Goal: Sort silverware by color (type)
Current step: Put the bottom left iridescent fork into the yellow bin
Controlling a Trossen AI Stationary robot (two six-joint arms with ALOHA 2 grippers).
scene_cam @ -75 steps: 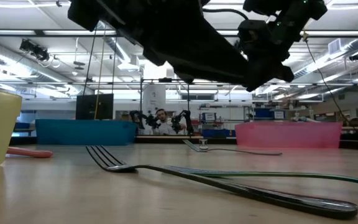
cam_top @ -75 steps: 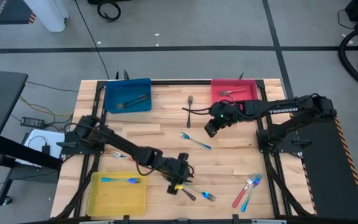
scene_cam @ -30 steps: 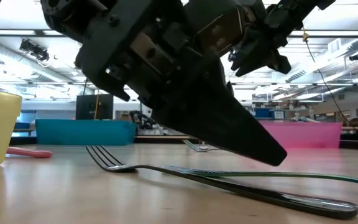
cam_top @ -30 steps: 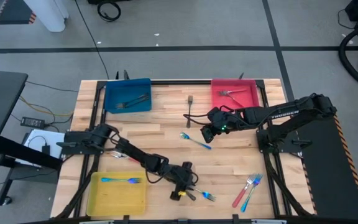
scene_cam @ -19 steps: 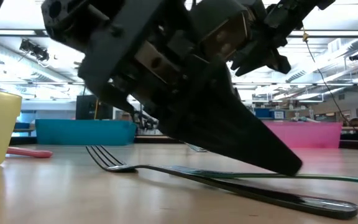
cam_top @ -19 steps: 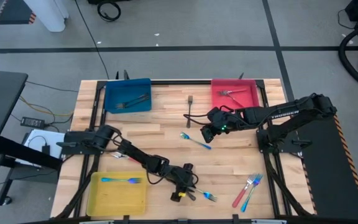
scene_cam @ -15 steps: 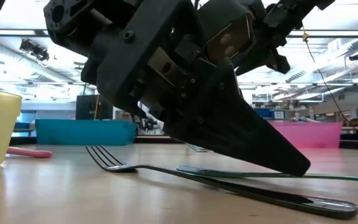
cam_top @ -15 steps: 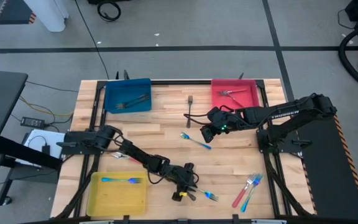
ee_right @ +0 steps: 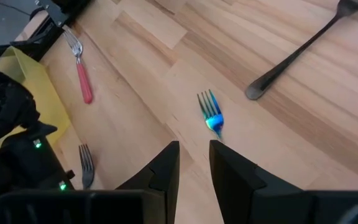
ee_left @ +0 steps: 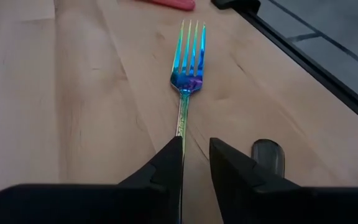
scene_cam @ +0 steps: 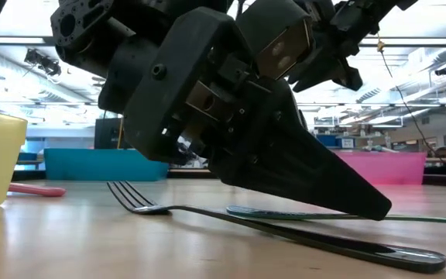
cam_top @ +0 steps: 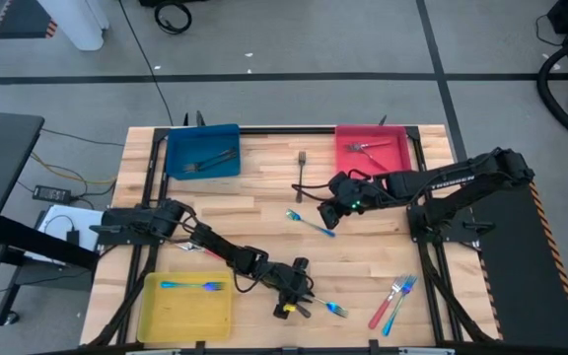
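Left gripper [cam_top: 286, 308] has been lowered to the tabletop [cam_top: 264, 222] since 2.5 s ago; right gripper [cam_top: 330, 214] has been raised slightly over the centre.
Left fingers [ee_left: 166, 163] are nearly clenched around the handle of an iridescent blue fork [ee_left: 185, 81] lying flat. Right fingers [ee_right: 166, 163] are released, slightly parted, above another blue fork [ee_right: 211, 116]. A dark grey fork [scene_cam: 277, 229] lies just beside.
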